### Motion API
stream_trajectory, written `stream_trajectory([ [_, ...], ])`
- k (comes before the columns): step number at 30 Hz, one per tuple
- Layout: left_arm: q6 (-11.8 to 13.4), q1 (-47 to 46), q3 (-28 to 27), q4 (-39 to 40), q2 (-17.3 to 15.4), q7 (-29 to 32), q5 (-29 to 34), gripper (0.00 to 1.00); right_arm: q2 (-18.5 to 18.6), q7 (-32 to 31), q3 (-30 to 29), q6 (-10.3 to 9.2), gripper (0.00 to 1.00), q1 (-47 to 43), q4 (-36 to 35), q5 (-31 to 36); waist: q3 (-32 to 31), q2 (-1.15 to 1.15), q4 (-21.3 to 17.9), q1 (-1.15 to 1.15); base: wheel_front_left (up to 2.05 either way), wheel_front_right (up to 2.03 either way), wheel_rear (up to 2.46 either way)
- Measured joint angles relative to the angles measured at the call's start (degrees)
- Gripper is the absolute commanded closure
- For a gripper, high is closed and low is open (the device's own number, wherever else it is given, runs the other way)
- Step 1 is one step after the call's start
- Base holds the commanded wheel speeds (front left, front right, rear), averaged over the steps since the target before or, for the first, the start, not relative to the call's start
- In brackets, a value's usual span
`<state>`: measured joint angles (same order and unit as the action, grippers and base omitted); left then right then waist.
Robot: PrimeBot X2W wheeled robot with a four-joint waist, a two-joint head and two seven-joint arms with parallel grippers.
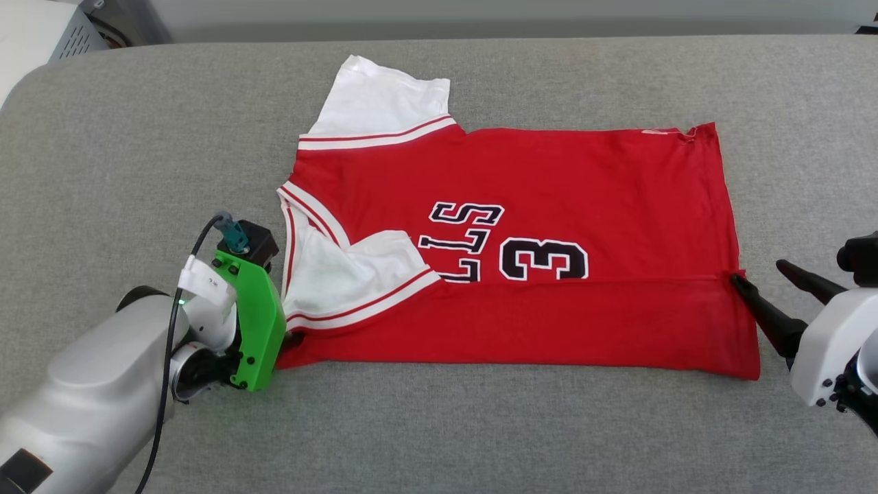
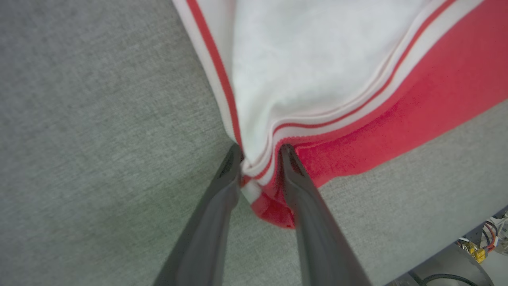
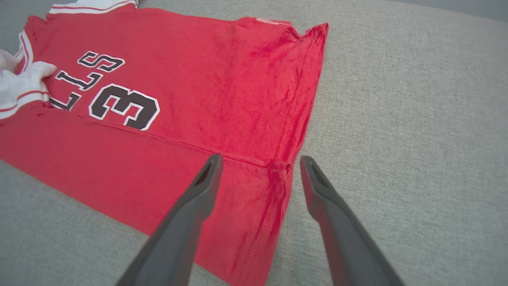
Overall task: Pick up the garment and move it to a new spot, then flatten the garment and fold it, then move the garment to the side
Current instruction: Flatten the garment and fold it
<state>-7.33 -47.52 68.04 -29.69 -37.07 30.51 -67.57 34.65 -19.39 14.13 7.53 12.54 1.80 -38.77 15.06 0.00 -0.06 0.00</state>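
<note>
**A:** Where is the garment lying?

**B:** The garment (image 1: 521, 206) lies flat in the middle of the gray fabric surface (image 1: 480, 425). The collar points to 9 o'clock, and the 6 o'clock edge is folded over the letters.

**A:** And the left gripper?

**B:** The left gripper (image 2: 260, 153) is at the 8 o'clock corner and pinches the bunched cloth there.

**A:** And the other one?

**B:** The right gripper (image 1: 758, 271), at 4 o'clock, has its jaws apart beside the hem and holds nothing.
</note>
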Motion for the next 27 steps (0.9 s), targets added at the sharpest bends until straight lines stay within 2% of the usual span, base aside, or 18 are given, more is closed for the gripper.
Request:
stream_trajectory([
  [7, 0.0, 0.9, 1.2, 1.6, -0.4, -7.0, 0.6, 1.0, 4.8, -5.4, 0.5, 0.0, 0.0, 1.3, -2.0, -0.3, -1.9, 0.0, 0.3, 0.0, 0.0, 0.0, 0.0],
  [11, 0.0, 0.9, 1.8, 4.9, -1.5, -10.7, 1.6, 1.0, 8.7, -12.3, 0.5, 0.0, 0.0, 2.2, -3.9, -2.5, -2.7, 0.0, 0.7, 0.0, 0.0, 0.0, 0.0],
  [15, 0.0, 0.8, 2.0, 6.9, -3.3, -12.9, 2.4, 1.0, 11.0, -19.2, 0.6, 0.0, 0.0, 2.2, -5.5, -3.8, -2.9, 0.0, 1.4, 0.0, 0.0, 0.0, 0.0],
  [20, 0.0, 0.8, 2.4, 8.2, -3.9, -14.0, 4.4, 1.0, 10.5, -23.3, 1.3, 0.0, 0.0, 2.0, -5.0, -4.3, -2.0, 0.0, 2.0, 0.0, 0.0, 0.0, 0.0],
  [27, 0.0, 0.7, 2.4, 8.3, -3.6, -15.3, 5.2, 1.0, 6.0, -23.1, 4.2, 0.0, 0.0, 1.6, 2.4, -3.9, 0.1, 0.0, 2.7, 0.0, 0.0, 0.0, 0.0],
])
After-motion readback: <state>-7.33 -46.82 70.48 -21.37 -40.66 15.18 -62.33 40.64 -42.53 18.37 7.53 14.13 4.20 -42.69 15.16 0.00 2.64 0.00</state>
